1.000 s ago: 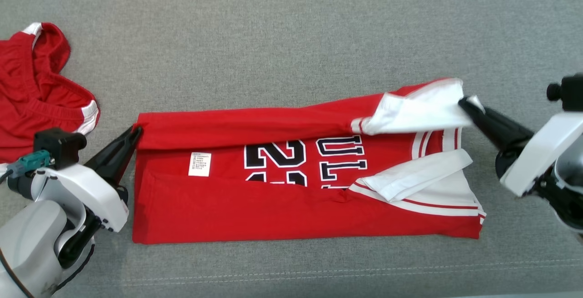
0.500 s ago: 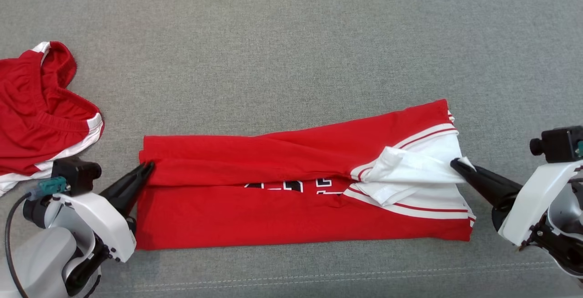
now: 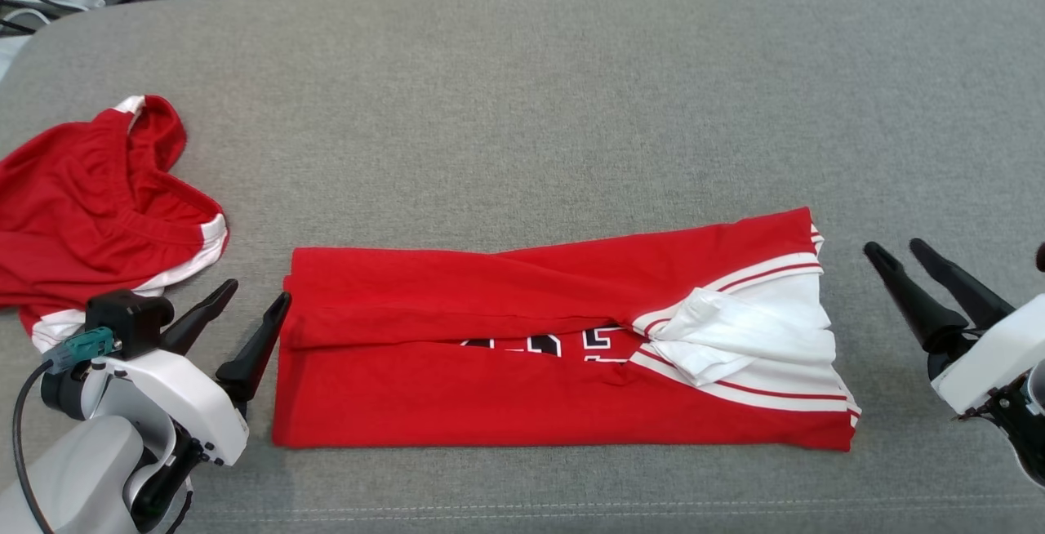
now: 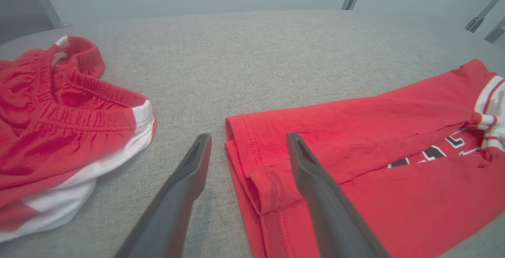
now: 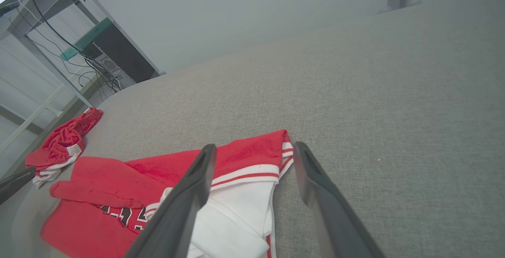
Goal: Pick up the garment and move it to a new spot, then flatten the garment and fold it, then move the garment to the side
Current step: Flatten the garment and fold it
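The garment (image 3: pixel 531 387), a red jersey with white trim and black lettering, lies flat on the grey surface, folded lengthwise into a long band with both long edges turned in toward the middle. My left gripper (image 3: pixel 258 290) stands open just off its left end, nothing between the fingers. In the left wrist view the left gripper (image 4: pixel 248 135) straddles the corner of the garment (image 4: pixel 355 143) without pinching it. My right gripper (image 3: pixel 893 245) is open, a short way right of the white-trimmed end. In the right wrist view the right gripper (image 5: pixel 255 145) hovers beside the garment (image 5: pixel 118 175).
A second red piece, shorts (image 3: pixel 90 215) with white trim, lies crumpled at the far left, also visible as shorts (image 4: pixel 59 104) beside my left fingers. The grey padded surface (image 3: pixel 522 109) stretches wide behind the jersey. A desk with cables (image 5: pixel 98 49) stands beyond the far edge.
Both grippers opened and let go of the jersey's far edge, which now lies folded over the middle. Each gripper has drawn slightly away. The head camera has tilted, shifting the whole picture.
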